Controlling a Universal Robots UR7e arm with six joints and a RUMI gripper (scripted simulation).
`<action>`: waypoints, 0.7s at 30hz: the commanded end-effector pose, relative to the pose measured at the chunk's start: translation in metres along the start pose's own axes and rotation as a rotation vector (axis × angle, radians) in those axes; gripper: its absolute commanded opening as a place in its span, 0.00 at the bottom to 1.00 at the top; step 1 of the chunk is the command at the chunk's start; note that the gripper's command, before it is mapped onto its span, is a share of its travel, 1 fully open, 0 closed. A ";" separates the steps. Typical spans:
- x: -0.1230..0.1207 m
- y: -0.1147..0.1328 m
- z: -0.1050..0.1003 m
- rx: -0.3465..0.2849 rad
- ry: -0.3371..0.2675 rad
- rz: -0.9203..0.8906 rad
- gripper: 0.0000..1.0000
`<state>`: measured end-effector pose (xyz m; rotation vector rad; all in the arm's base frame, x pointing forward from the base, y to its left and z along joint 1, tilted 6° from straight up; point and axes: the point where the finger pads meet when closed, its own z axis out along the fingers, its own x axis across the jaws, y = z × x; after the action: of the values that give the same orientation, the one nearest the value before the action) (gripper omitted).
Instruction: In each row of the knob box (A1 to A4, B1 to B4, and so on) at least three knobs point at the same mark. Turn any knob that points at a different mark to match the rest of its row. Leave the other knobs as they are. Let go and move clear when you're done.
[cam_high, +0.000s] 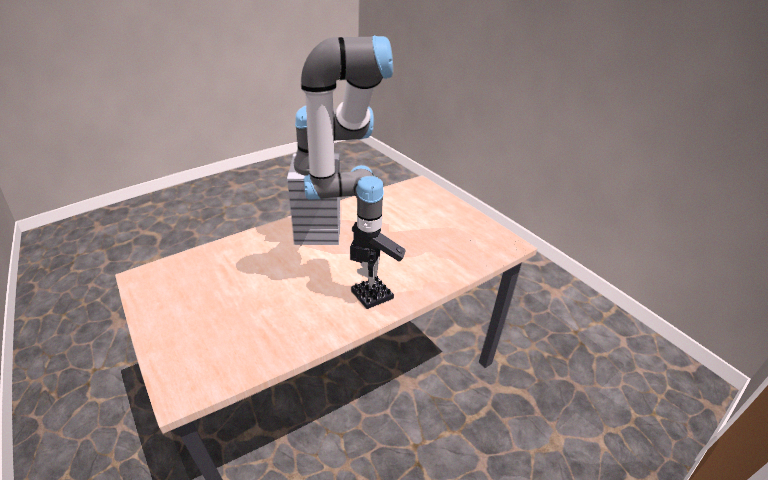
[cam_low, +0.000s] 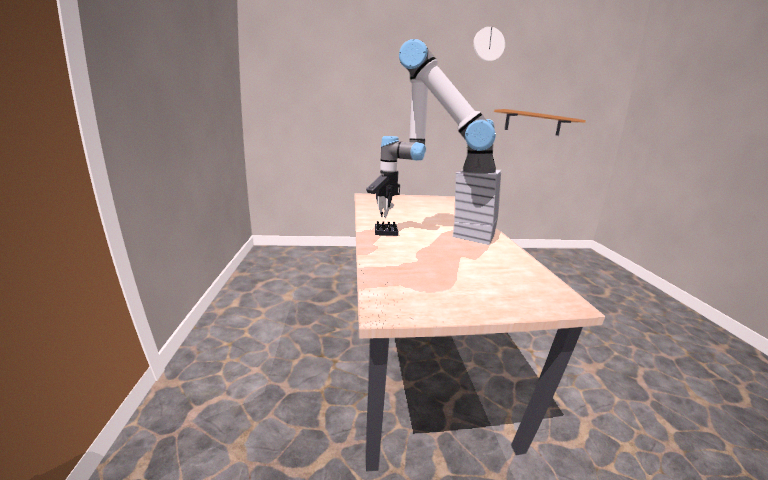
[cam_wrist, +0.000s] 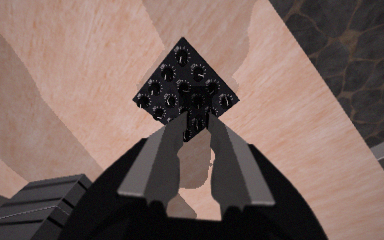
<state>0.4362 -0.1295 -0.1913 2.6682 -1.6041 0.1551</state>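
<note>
The knob box (cam_high: 372, 294) is a small black square block with several round knobs marked in white. It lies on the wooden table, near the edge on the side away from the robot base. It also shows in the exterior view (cam_low: 386, 228) and, turned like a diamond, in the wrist view (cam_wrist: 186, 90). My gripper (cam_high: 372, 280) (cam_low: 385, 215) points straight down and hovers a little above the box, apart from the knobs. In the wrist view the two fingers stand a small gap apart with nothing held between them; their tips hide the box's near corner.
The ribbed grey robot pedestal (cam_high: 314, 209) stands on the table behind the box. The table edge (cam_wrist: 320, 85) runs close to the box on the right of the wrist view. A wall shelf (cam_low: 538, 117) hangs far off.
</note>
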 end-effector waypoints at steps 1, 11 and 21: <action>0.000 0.000 -0.001 0.001 0.001 0.000 0.11; 0.000 0.000 -0.001 0.001 0.001 -0.022 0.11; -0.001 -0.001 -0.004 0.000 0.001 -0.229 0.11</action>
<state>0.4363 -0.1287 -0.1892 2.7486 -1.4463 0.1524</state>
